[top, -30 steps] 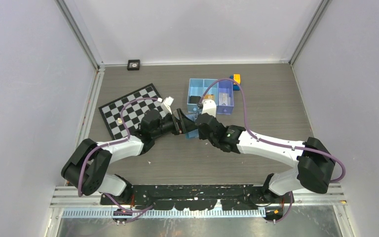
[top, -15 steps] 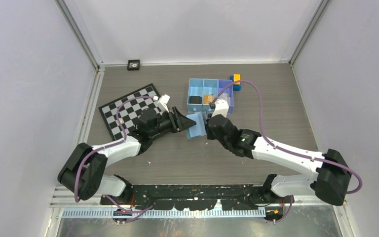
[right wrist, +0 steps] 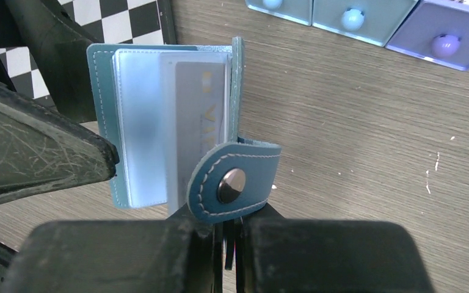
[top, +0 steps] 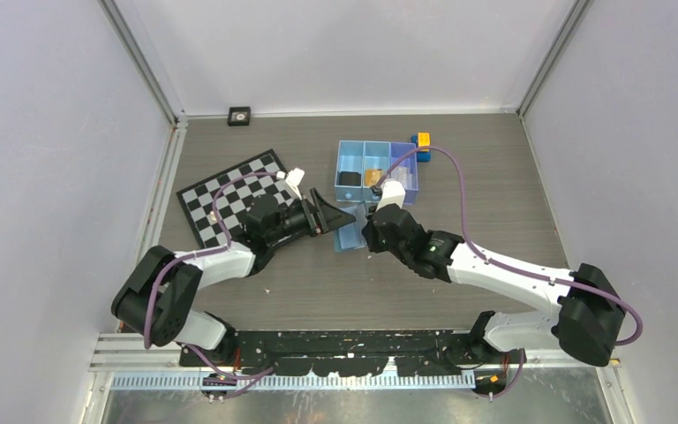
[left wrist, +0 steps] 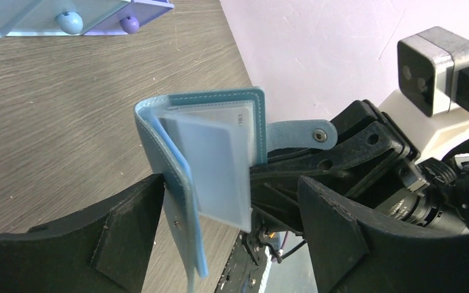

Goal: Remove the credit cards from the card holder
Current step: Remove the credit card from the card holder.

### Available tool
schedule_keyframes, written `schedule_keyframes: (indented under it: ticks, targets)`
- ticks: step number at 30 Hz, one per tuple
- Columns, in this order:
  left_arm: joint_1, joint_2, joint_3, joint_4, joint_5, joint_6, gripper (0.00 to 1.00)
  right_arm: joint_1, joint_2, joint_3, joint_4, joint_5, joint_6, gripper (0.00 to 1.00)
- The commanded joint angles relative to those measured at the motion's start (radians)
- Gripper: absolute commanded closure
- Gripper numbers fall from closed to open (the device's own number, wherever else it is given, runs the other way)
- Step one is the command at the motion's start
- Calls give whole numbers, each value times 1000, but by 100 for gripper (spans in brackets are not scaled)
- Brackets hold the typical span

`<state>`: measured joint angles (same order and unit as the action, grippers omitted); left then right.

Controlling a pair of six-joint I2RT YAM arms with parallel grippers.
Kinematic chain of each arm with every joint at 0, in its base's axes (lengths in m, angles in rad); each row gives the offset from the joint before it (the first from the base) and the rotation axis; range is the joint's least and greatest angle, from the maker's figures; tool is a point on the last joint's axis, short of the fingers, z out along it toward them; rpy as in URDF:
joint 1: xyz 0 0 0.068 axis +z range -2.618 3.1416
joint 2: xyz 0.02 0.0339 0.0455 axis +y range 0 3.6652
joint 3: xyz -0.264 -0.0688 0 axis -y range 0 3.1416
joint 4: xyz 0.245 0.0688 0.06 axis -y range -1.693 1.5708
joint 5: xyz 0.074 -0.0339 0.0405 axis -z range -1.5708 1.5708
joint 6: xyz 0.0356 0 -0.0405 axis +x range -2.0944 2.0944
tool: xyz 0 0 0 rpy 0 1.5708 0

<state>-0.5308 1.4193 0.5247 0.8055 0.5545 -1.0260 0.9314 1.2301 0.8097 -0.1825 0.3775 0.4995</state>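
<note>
Right gripper (right wrist: 229,229): jaws pinched almost together on the edge of the card holder (right wrist: 140,122), just under the snap tab (right wrist: 232,183); thin bite.
Left gripper (left wrist: 232,195): jaws spread wide, holding nothing; the open holder sits in the gap, with its blue cover beside one finger, contact unclear.
Card holder position: open and upright, held off the table (top: 477,177) between the two arms, near the front of the tray (top: 350,150).
Credit card (right wrist: 201,116): one pale card sits deep in a clear sleeve; no tan card can be made out in the holder.
Step (judged): left gripper lining up to pinch the card; nothing is out yet.
Risk, wrong grab: left jaws could close on sleeve or cover rather than on the card alone, because the layers lie stacked close together.
Risk, slip: pulling against the small edge grip could drag the holder out of the right jaws.
Risk, fold: the cover could swing shut over the card.
Risk, drop: a slick card could slide out of a shallow pinch.
</note>
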Motion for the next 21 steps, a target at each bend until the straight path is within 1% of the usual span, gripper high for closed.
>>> schedule_keyframes:
  ticks: [1, 3, 6, 8, 11, 14, 15, 16, 18, 19, 21]
  targets:
    - [2, 4, -2, 106, 31, -21, 18, 20, 16, 39, 67, -12, -9, 100]
    - [2, 6, -3, 106, 29, -21, 18, 26, 27, 42, 72, -11, -10, 100]
    - [2, 1, 0, 75, 16, -11, 22, 35, 43, 50, 71, -10, -15, 100]
    - [2, -4, 8, 22, -2, 6, 28, 39, 46, 51, 71, -6, -16, 99]
    - [2, -20, 22, -73, -35, 37, 40, 41, 32, 45, 72, 13, -15, 99]
    - [2, -37, 21, -113, -62, 51, 53, 42, -4, 29, 72, 52, -7, 100]
    - [2, -42, 21, -121, -67, 57, 55, 43, -19, 22, 75, 63, -1, 99]
    - [2, -50, 21, -133, -73, 60, 55, 43, -33, 16, 76, 77, 2, 99]
    - [2, -62, 19, -147, -79, 67, 43, 42, -51, 5, 81, 85, 2, 99]
    - [2, -67, 17, -145, -78, 69, 40, 42, -56, 4, 83, 84, 1, 99]
    - [2, -75, 14, -137, -76, 69, 37, 42, -61, 3, 81, 86, 1, 100]
